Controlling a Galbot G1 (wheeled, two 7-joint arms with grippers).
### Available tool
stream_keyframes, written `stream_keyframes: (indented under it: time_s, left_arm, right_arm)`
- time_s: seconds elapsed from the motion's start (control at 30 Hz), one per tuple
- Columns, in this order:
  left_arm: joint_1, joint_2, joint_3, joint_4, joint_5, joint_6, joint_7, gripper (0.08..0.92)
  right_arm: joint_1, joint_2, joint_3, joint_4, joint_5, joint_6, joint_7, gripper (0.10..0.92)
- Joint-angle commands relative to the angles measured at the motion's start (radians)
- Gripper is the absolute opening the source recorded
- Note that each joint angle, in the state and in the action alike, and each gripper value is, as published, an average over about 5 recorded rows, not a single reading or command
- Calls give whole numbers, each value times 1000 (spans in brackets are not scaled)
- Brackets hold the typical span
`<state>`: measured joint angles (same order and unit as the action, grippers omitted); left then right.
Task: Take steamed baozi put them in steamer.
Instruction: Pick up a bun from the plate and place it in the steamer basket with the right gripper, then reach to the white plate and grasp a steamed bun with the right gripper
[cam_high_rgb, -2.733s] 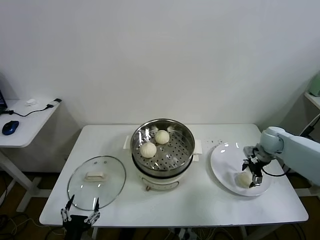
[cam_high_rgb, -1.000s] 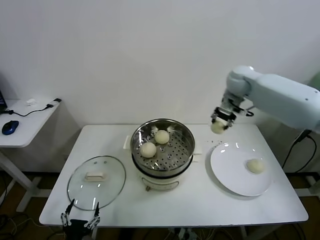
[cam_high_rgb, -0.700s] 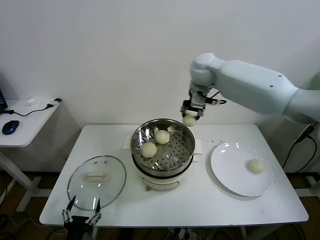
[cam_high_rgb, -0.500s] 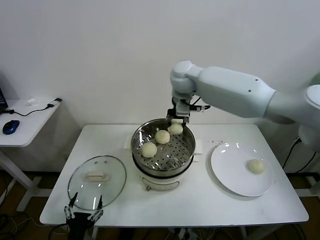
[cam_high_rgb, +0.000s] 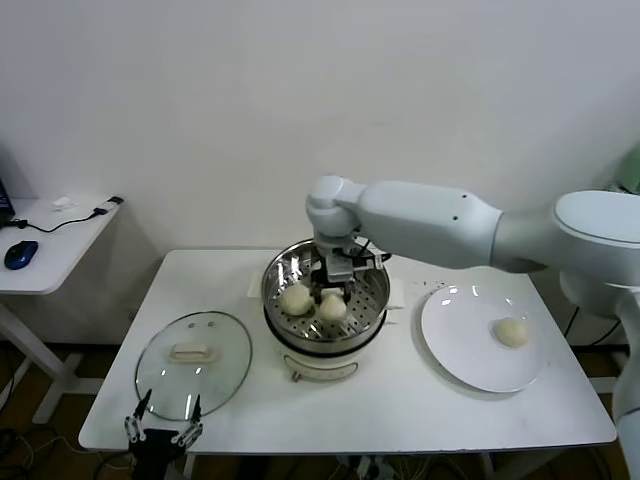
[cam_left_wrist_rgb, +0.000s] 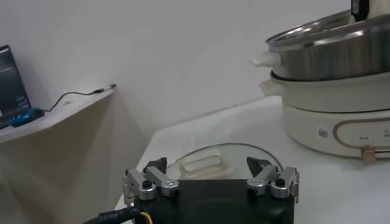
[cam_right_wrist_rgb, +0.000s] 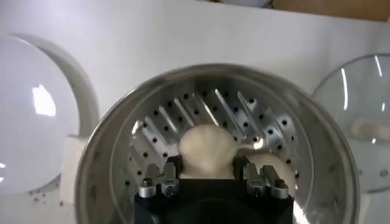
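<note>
The steamer (cam_high_rgb: 372, 272) stands mid-table on its white pot base. My right gripper (cam_high_rgb: 333, 292) reaches down into it and is shut on a cream-white baozi (cam_high_rgb: 332, 308); in the right wrist view the fingers (cam_right_wrist_rgb: 172, 167) press both sides of this bun (cam_right_wrist_rgb: 207, 149) just above the perforated floor (cam_right_wrist_rgb: 152, 140). Another baozi (cam_high_rgb: 295, 297) lies beside it in the basket and shows partly in the right wrist view (cam_right_wrist_rgb: 273, 164). One baozi (cam_high_rgb: 512, 332) lies on the white plate (cam_high_rgb: 460, 345). My left gripper (cam_high_rgb: 160, 432) is open and parked above the table's front left edge.
The glass lid (cam_high_rgb: 193, 352) with its white handle lies flat at the front left of the table, just ahead of my left gripper (cam_left_wrist_rgb: 210, 176) in the left wrist view (cam_left_wrist_rgb: 207, 161). A side desk (cam_high_rgb: 50, 245) with a mouse stands at the far left.
My right gripper lifted a baozi off the plate, carried it left over the table and lowered it into the steamer. The left arm has stayed put.
</note>
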<state>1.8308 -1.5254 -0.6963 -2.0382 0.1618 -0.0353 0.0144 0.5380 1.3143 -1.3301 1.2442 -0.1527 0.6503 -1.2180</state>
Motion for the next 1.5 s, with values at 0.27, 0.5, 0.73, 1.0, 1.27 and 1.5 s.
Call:
stream_keyframes:
  time_s: [0.27, 0.5, 0.73, 1.0, 1.27, 1.5]
  left_arm:
    - [-4, 4, -3, 15, -4, -3, 1, 823]
    - [-5, 5, -3, 17, -5, -5, 1, 823]
    - [-2, 6, -4, 18, -6, -9, 0, 823]
    - [2, 13, -1, 10, -5, -10, 0, 823]
    - [-1, 19, 19, 7, 4, -10, 2, 823]
    - [-6, 13, 39, 6, 24, -9, 2, 823]
  right_arm:
    - [-47, 25, -20, 5, -6, -1, 5, 571]
    - [-49, 24, 0, -3, -15, 10, -14, 693]
    - [-15, 2, 37, -16, 18, 11, -9, 817]
    - [152, -143, -55, -84, 279, -211, 81, 823]
    - [279, -415, -213, -74, 677, -645, 178, 823]
    - [125, -633, -106, -118, 598, -788, 105, 823]
